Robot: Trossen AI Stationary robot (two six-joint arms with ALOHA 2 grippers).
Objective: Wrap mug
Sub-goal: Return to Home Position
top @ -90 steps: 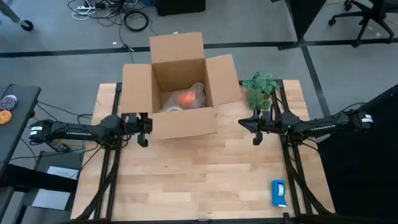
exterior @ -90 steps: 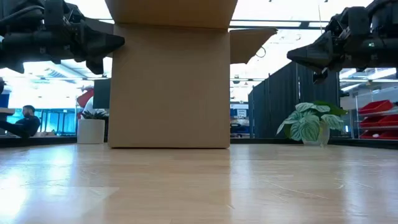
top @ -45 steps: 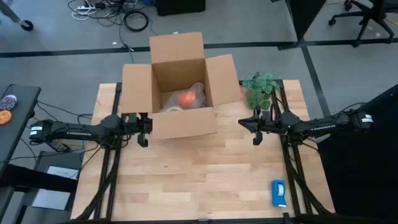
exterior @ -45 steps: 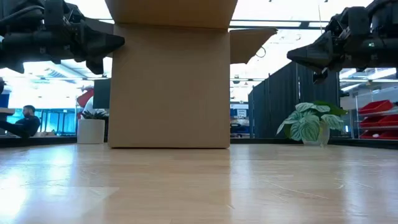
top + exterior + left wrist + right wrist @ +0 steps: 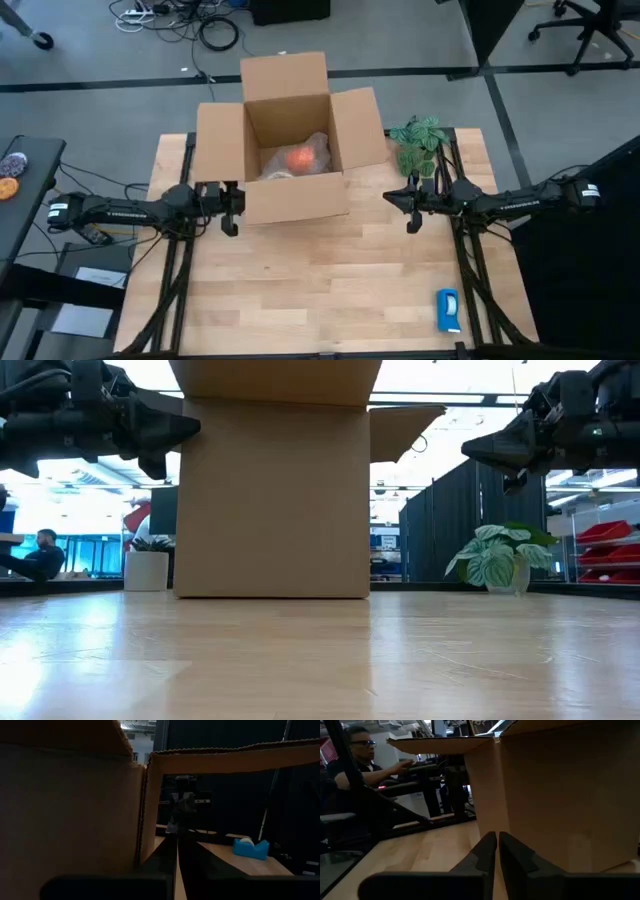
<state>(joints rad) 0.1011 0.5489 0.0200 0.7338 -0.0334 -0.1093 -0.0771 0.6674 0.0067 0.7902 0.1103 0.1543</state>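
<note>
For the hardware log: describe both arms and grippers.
Both arms are slim, matte black tubes with white lettering along the forearm and a white tag near the base. The left gripper and right gripper are black too, each with two tapered dark jaws.

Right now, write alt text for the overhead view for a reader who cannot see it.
An open cardboard box on a wooden table holds an orange mug in clear wrap. The left gripper and right gripper hang shut on either side of the box; a small plant and a blue tape dispenser sit to the right.
</note>
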